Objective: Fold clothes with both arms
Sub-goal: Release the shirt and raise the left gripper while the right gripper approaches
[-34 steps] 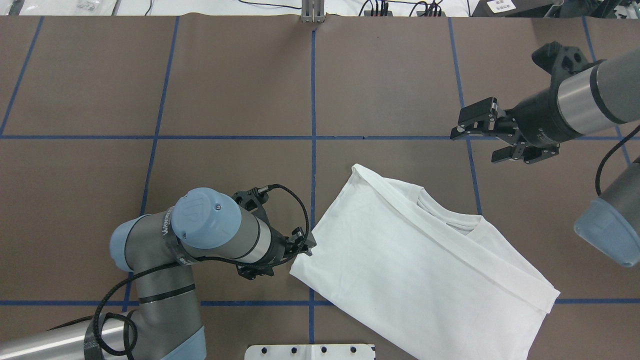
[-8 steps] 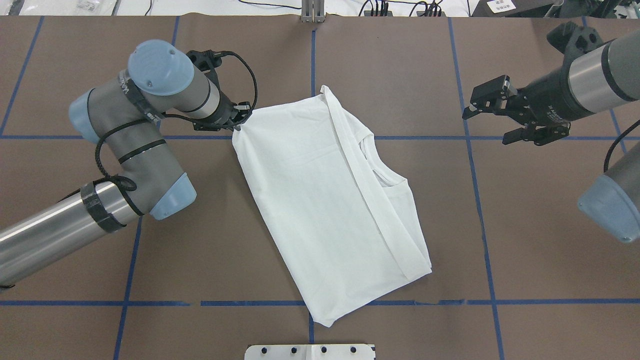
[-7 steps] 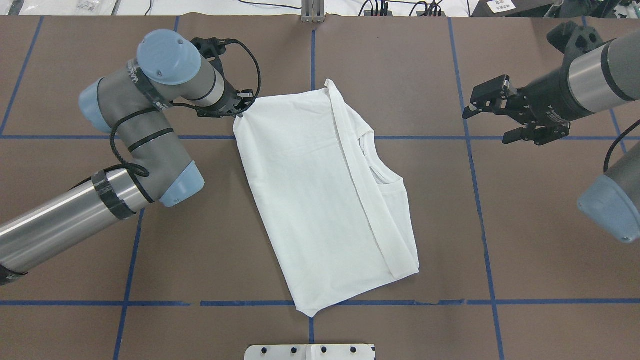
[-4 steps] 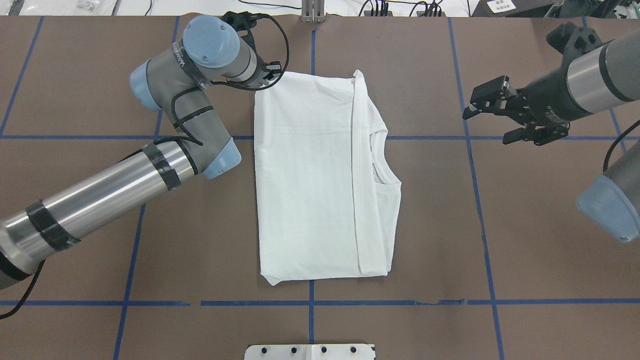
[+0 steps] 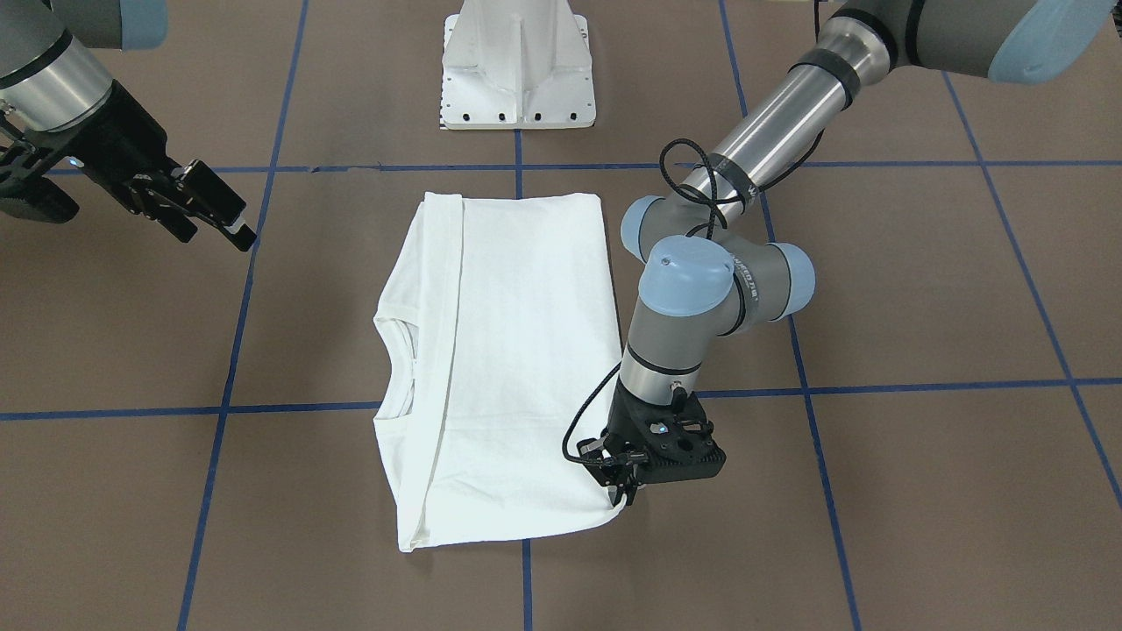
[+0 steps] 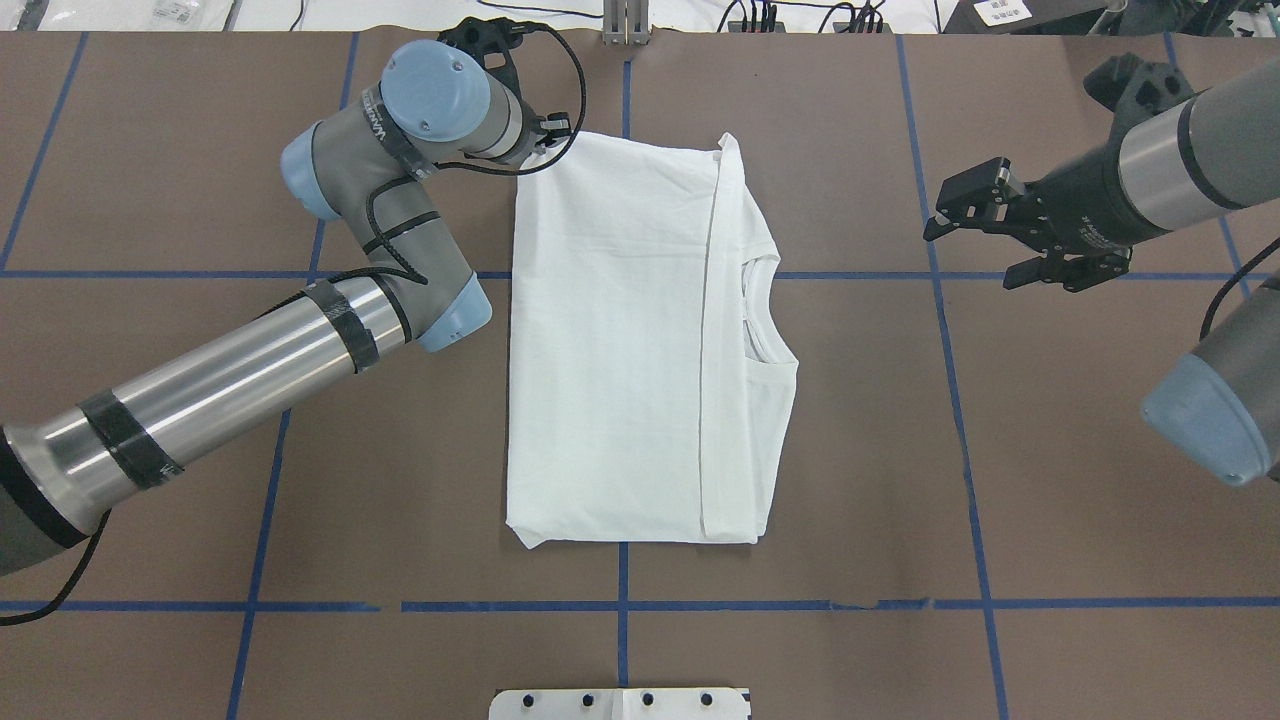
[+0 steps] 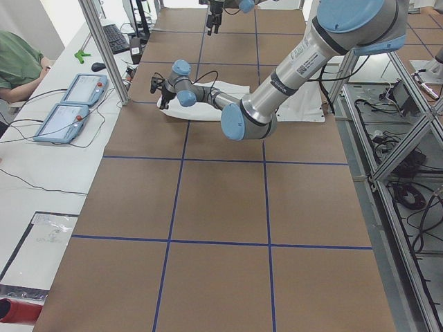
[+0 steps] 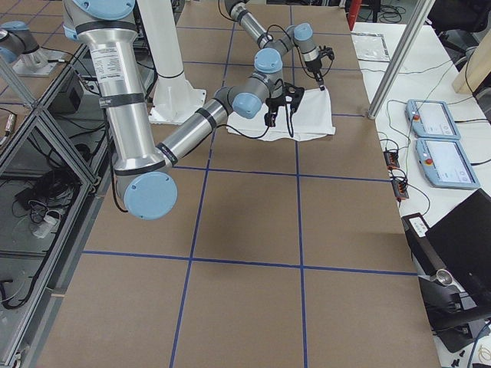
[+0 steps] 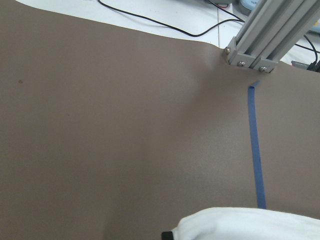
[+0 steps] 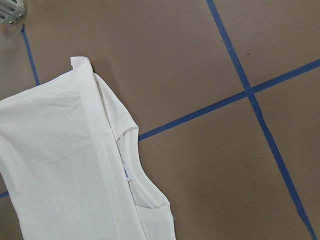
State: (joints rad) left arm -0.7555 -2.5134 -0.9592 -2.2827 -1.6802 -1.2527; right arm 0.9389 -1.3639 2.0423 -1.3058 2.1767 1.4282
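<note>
At the left gripper [image 5: 624,498], pinched shut on its corner, the folded white T-shirt [image 6: 620,350] lies flat. It looks light and limp, best taken by corners. The right gripper [image 6: 972,255] hangs spread, well apart.

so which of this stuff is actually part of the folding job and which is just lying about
Job: white T-shirt, folded, lying flat; left end effector, shut on its corner; right end effector, open, clear of the shirt.

Lying about: white pedestal base; two control pendants on the side bench; aluminium post at the table's far edge.
</note>
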